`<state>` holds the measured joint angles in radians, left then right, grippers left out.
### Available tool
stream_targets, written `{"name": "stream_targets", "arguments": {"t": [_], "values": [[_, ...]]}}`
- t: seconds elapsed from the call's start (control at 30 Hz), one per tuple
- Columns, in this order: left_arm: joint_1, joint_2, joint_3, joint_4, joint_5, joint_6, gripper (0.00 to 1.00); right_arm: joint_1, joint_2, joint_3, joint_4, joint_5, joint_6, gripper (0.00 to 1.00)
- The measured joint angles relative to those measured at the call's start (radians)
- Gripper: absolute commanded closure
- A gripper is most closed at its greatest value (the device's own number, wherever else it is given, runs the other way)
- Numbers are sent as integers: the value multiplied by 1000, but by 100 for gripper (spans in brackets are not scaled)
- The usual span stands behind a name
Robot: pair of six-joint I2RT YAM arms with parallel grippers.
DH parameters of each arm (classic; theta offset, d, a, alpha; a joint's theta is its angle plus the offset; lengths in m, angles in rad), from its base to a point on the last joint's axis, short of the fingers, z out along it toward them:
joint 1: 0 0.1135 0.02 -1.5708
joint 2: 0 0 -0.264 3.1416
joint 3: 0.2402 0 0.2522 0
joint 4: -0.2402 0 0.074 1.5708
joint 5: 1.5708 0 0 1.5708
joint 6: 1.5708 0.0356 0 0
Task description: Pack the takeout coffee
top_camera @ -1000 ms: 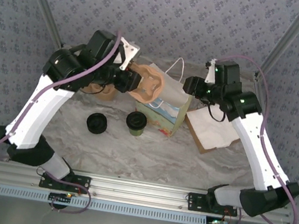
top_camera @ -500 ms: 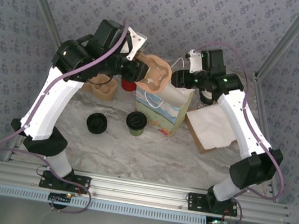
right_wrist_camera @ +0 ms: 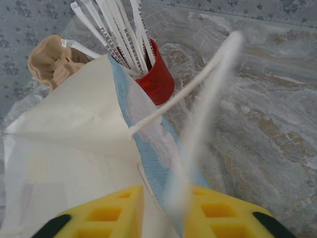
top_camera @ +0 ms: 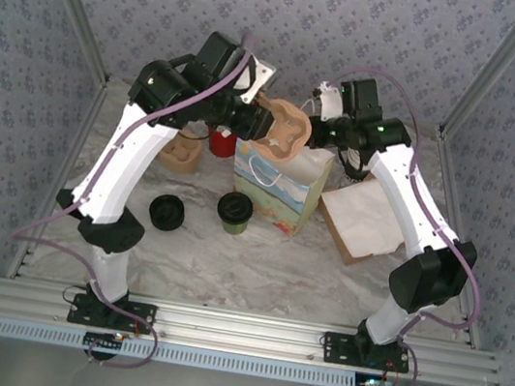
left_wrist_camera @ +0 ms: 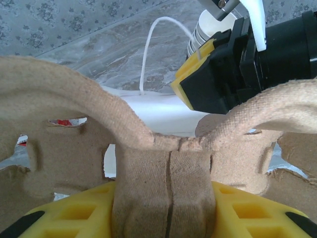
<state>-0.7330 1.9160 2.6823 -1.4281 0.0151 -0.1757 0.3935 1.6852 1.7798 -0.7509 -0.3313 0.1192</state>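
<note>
Top external: raised, reaching inward, left gripper [top_camera: 266,128] grasps carrier [top_camera: 286,135]; right gripper [top_camera: 313,136] still open at gift bag's handle.

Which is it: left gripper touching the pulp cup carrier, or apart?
Touching. The left wrist view shows the middle rib of the pulp cup carrier clamped between the yellow fingers of the left gripper, no gap either side.

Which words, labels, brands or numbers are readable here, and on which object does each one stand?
None is readable.
wrapped sticks in the red cup: dark print along each wrapper, too small and blurred to read.
gift bag: a coloured picture, no words visible.
</note>
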Motion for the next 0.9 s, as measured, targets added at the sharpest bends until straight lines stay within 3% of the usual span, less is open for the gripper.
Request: {"name": "stream_targets", "arguments": {"t": [0.1, 0.27, 0.53, 0.9], "values": [[0, 68, 103, -35, 4, -1, 57, -1, 0, 5, 0, -11, 32, 57], [0, 89, 126, -70, 8, -1, 57, -5, -6, 13, -2, -8, 83, 45], [-3, 96, 146, -84, 11, -2, 57, -48, -110, 20, -38, 55, 138, 43], [-37, 171, 171, -89, 10, -25, 58, -93, -171, -16, -14, 11, 147, 44]]}}
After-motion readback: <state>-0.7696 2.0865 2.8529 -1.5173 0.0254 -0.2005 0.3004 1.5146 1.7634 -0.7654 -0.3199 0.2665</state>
